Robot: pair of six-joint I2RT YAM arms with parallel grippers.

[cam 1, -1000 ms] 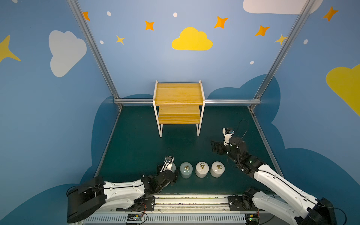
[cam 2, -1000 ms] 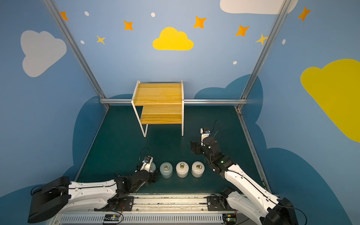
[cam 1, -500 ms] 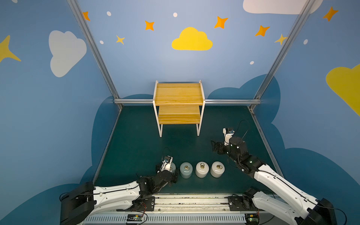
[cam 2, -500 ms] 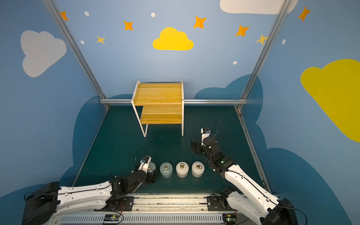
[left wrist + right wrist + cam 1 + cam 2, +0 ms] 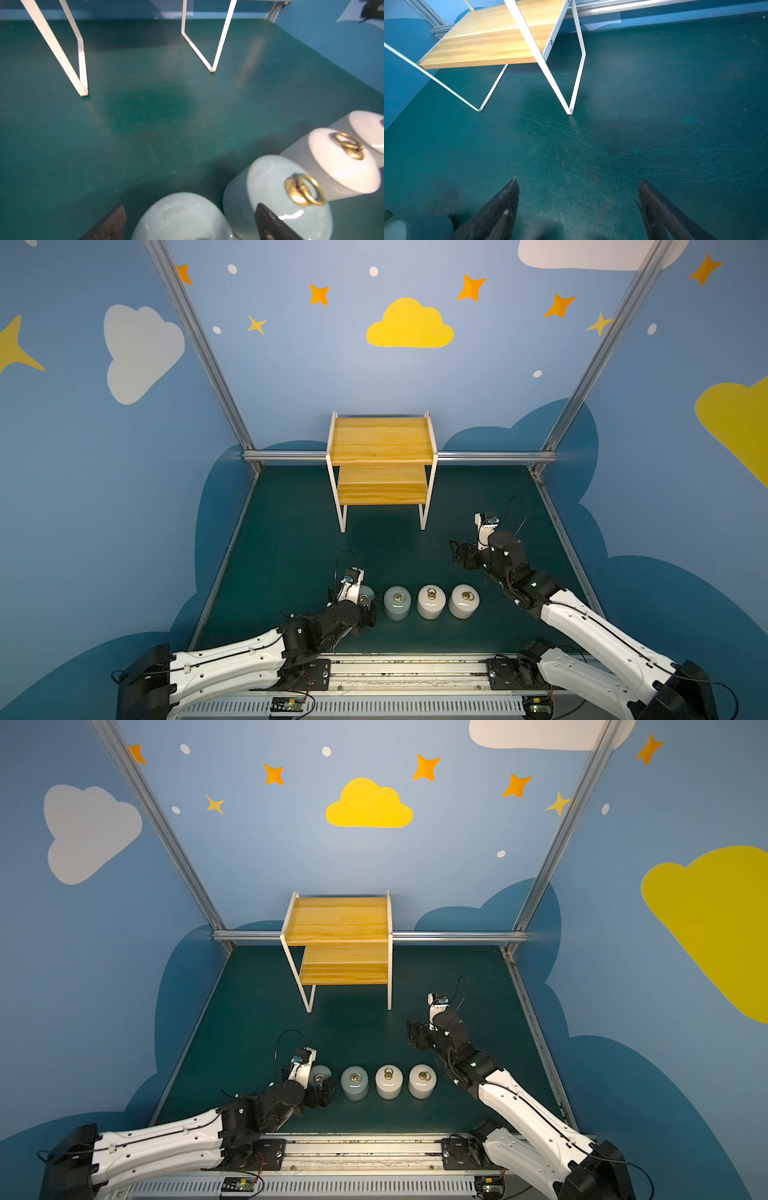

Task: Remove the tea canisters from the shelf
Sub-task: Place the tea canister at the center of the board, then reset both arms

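Site: robot lab test booth. Blue walls (image 5: 311, 373) painted with clouds and stars, aluminium posts (image 5: 210, 364), green surface (image 5: 291, 531), my mounting rail (image 5: 407, 672) at 6 o'clock.

Scratched green mat (image 5: 654, 83), cloud-painted walls (image 5: 374, 377)

Four tea canisters (image 5: 430, 605) in row on table (image 5: 291, 531), near side; shelf (image 5: 381, 439) behind, at back.

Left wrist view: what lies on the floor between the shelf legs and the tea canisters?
Nothing lies there: only bare green floor separates the shelf legs from the tea canisters in that view.
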